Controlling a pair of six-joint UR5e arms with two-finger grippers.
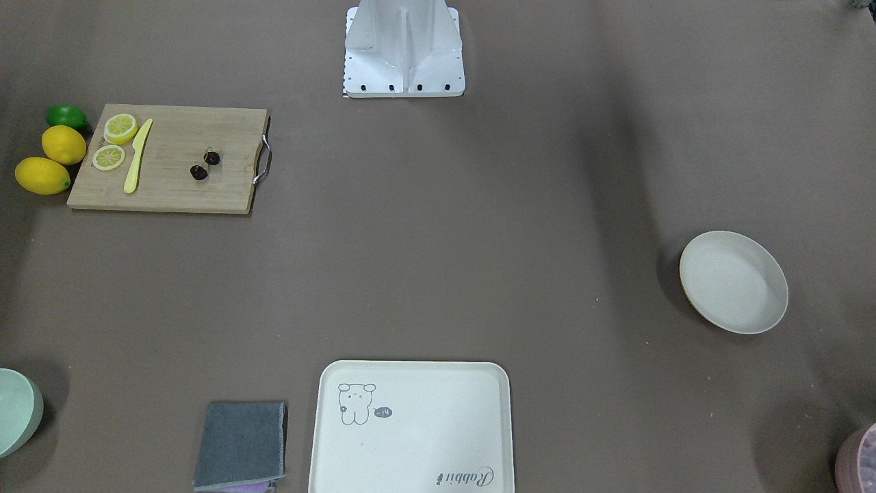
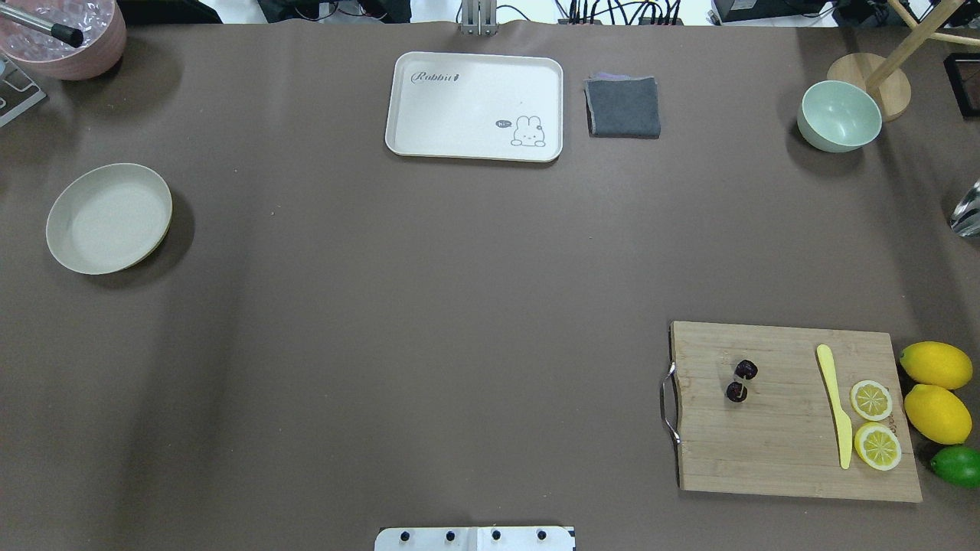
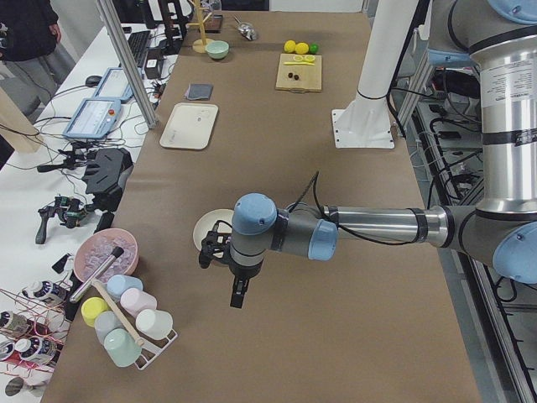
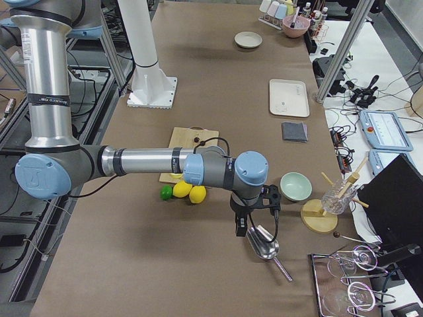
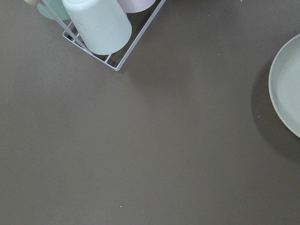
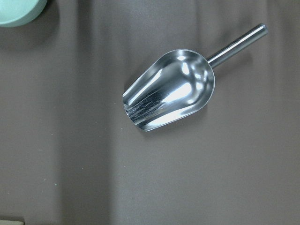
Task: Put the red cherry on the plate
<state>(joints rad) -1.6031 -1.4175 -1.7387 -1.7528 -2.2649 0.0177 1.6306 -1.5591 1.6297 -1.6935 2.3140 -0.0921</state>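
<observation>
The red cherry (image 2: 741, 380), a pair of dark glossy fruits, lies on the wooden cutting board (image 2: 773, 451) on the robot's right side; it also shows in the front view (image 1: 205, 164). The round cream plate (image 2: 109, 218) sits empty at the far left of the table (image 1: 733, 282). My left gripper (image 3: 239, 294) hangs above the table beside the plate, and the plate's rim (image 5: 286, 89) shows in its wrist view. My right gripper (image 4: 241, 224) hovers past the lemons, over a steel scoop (image 6: 171, 89). I cannot tell whether either gripper is open or shut.
On the board lie a yellow knife (image 2: 834, 405) and lemon slices (image 2: 873, 421); lemons (image 2: 935, 383) and a lime (image 2: 957, 465) sit beside it. A bear tray (image 2: 475, 105), grey cloth (image 2: 623, 107), green bowl (image 2: 838, 116), pink bowl (image 2: 65, 34) and cup rack (image 5: 101, 28) line the edges.
</observation>
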